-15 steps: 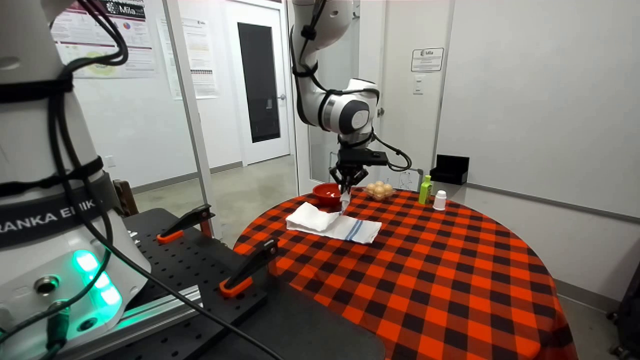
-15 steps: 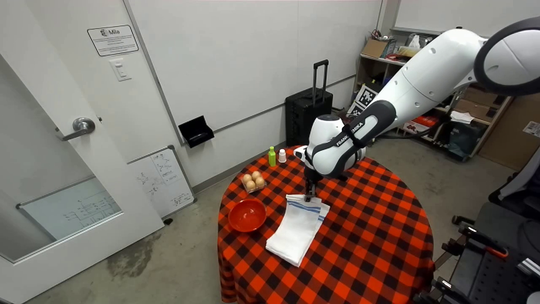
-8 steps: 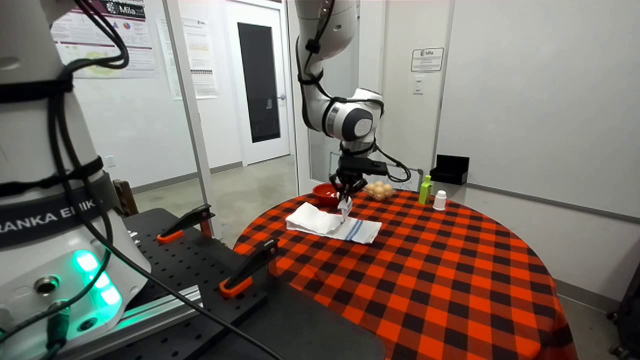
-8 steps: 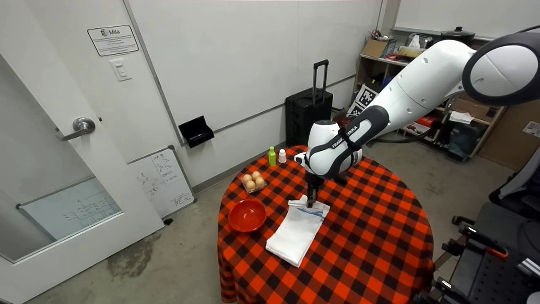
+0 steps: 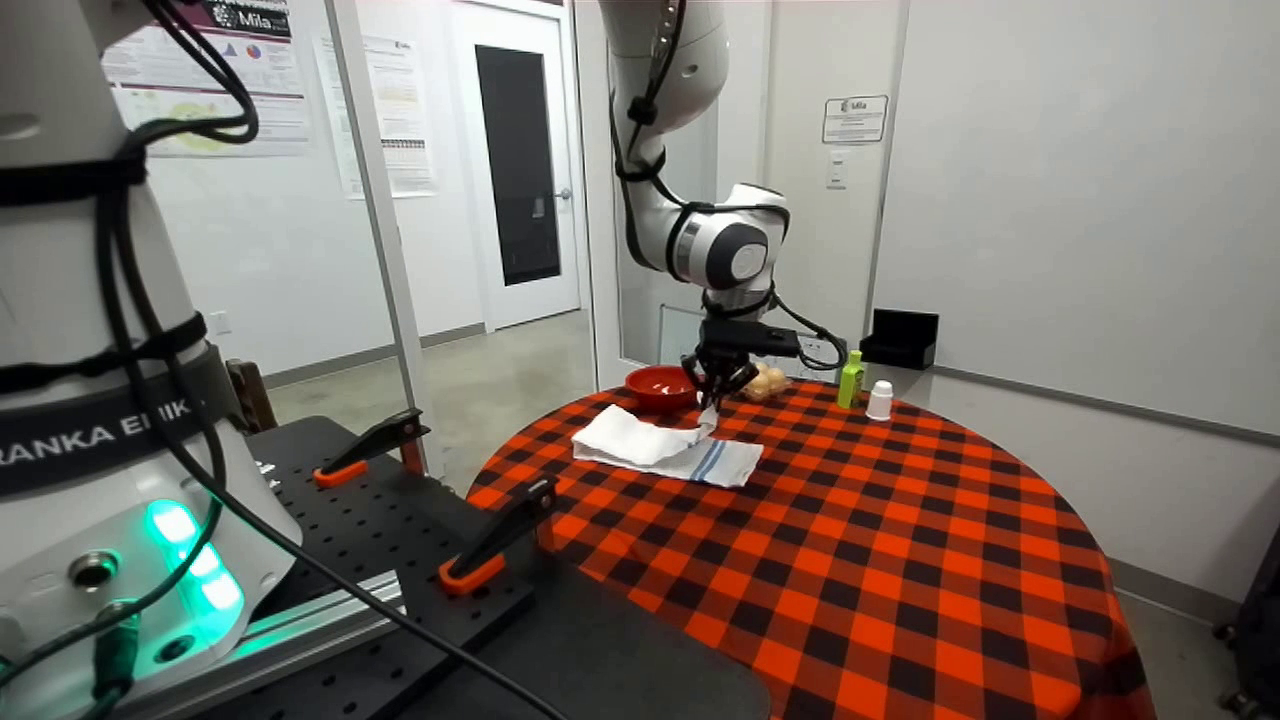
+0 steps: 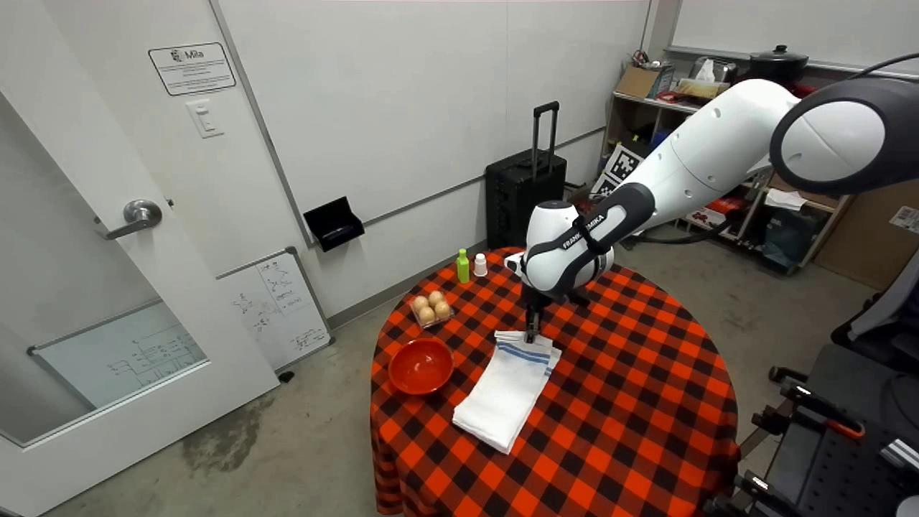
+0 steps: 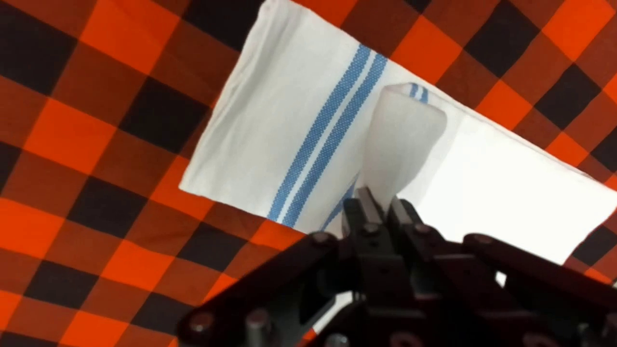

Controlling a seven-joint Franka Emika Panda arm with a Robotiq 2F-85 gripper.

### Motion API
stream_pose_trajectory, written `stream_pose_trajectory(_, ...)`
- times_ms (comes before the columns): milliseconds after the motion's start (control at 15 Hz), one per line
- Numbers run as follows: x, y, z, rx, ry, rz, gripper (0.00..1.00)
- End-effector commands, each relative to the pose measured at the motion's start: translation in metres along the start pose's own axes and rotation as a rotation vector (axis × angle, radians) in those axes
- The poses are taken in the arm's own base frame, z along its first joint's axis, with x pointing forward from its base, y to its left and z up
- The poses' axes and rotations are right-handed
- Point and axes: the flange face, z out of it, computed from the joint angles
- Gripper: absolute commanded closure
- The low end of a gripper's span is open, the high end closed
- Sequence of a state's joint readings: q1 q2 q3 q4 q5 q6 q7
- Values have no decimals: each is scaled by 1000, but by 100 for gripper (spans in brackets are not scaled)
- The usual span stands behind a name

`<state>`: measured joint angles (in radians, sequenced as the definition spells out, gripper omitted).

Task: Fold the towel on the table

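“Slanting in an exterior view, is it, that towel (image 6: 504, 395) on the desk (image 6: 632, 402)?”

“Yes. It lies left of the desk's middle, its long axis running mostly near to far and leaning right at the far end. The plain white end points near left; the blue-striped end points far.”

“And in the wrist view?”

“There the striped end points far left, and the long axis slopes toward the near right.”

“How do the jaws stand?”

“Narrow, their tips together on cloth: they hold a raised flap (image 7: 402, 140) of the towel near its striped end.”

“Edges?”

“The long sides run fairly straight. At the striped end the layers sit askew, the lower one showing a striped corner on the right.”

“And room around it, in an exterior view?”

“On the right, the desk stretches broadly from the towel's long side to the rim. On the left a red bowl (image 6: 421, 368) stands near the towel, a strip of desk between them. Farther off, eggs (image 6: 426, 315) sit on the far left, and a green bottle (image 6: 463, 268) and a small white container (image 6: 480, 266) stand just beside each other by the far rim.”
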<state>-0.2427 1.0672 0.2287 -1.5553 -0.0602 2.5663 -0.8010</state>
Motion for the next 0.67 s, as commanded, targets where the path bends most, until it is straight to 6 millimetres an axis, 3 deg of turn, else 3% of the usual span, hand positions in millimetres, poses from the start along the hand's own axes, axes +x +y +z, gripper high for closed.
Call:
stream_pose_trajectory(0,-8,14,16,-16,-40,36,99)
stream_pose_trajectory(333,-22,16,40,-13,-71,47,99)
stream_pose_trajectory(600,-14,19,38,-19,-56,37,99)
